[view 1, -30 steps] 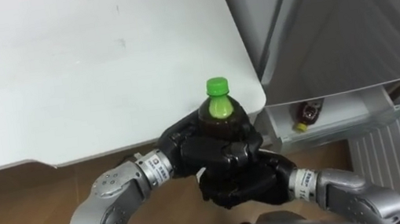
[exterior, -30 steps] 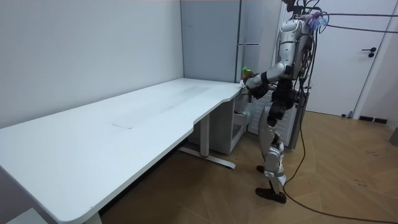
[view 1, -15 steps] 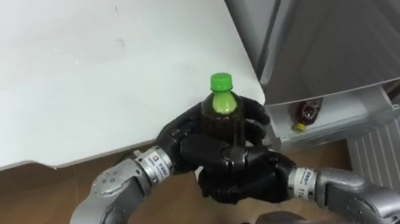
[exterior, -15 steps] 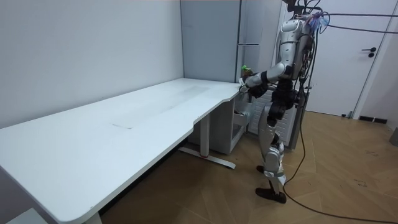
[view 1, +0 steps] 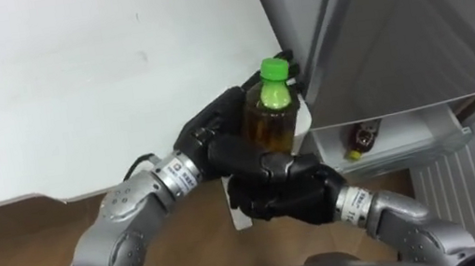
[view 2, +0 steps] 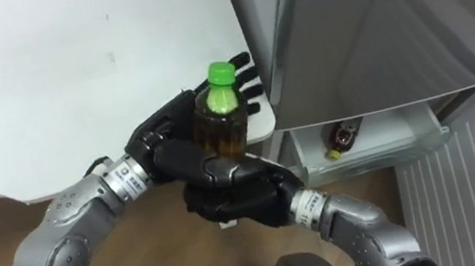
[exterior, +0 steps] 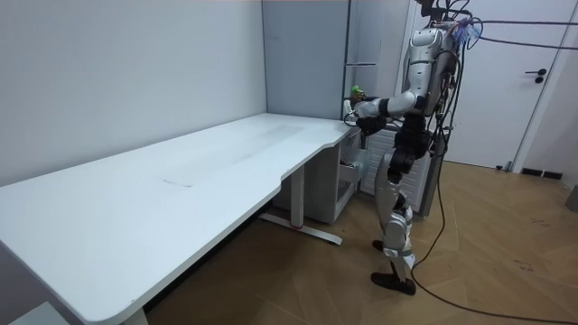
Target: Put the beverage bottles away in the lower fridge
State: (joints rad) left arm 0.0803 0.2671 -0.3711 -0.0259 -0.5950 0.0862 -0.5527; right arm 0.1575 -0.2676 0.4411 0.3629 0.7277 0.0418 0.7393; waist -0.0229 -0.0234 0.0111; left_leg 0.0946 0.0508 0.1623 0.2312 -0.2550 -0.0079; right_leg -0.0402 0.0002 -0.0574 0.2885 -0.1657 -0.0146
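A bottle of dark drink with a green cap (view 1: 272, 114) stands upright in front of my chest, over the white table's corner and beside the fridge. My right hand (view 1: 275, 193) is curled round its lower half from below. My left hand (view 1: 206, 142) lies against the bottle's far left side, its fingers (view 2: 246, 77) straight and reaching past it. In the room view I stand at the table's end by the fridge, holding the bottle (exterior: 358, 91) at chest height.
The white table (view 1: 70, 82) lies at the left. The grey fridge door (view 1: 410, 22) rises at the right. Below it an open white drawer (view 1: 411, 154) holds a lying bottle with a yellow cap (view 1: 361, 138). Wooden floor lies under the table's edge.
The bottle has risen and shifted right, toward the fridge. My left hand's fingers, curled round it before, have straightened. My right hand kept its hold.
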